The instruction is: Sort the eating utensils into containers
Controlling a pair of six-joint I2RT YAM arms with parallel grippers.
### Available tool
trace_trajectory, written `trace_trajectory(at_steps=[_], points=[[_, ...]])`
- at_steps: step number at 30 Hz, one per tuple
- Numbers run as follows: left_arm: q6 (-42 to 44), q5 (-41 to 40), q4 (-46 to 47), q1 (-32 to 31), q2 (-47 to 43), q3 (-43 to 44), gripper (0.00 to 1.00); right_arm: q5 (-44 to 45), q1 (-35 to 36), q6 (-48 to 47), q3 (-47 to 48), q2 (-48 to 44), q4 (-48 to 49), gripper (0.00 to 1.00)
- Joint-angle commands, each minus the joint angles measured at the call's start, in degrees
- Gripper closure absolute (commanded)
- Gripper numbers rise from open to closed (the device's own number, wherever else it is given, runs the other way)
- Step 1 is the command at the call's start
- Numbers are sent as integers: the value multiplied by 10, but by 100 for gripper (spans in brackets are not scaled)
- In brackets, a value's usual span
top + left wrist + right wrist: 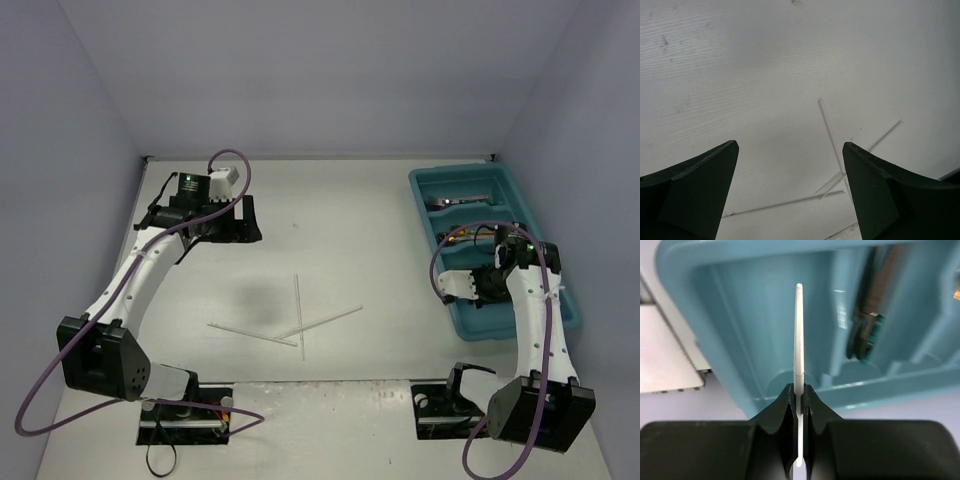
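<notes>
My right gripper is shut on a thin white stick and holds it over the empty near compartment of the teal tray. In the top view this gripper hangs over the tray's near end. Dark and teal-handled utensils lie in the adjoining compartment, and more cutlery lies in the far compartments. Three white sticks lie crossed on the table's middle. My left gripper is open and empty at the far left, well away from those sticks.
The white tabletop runs to grey walls at the back and sides. The arm bases stand at the near edge. The tray sits along the right side.
</notes>
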Motion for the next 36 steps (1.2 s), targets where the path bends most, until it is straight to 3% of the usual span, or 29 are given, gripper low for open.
trace_trajectory(at_steps=[1,11,30,32,36], points=[[20,-12,5,-3,-32,13,16,45,-12,-71,-35,18,15,100],[20,-12,-3,-3,-24,19,16,47,-17,-56,-40,102,51,100],[23,-26,-12,-15,-1,37,16,63,-71,-51,-59,167,92,99],[23,-26,-12,-16,-1,37,16,66,-74,-53,-60,169,95,92],[29,-24,-12,-18,-1,39,16,70,-74,-54,-59,165,98,60]])
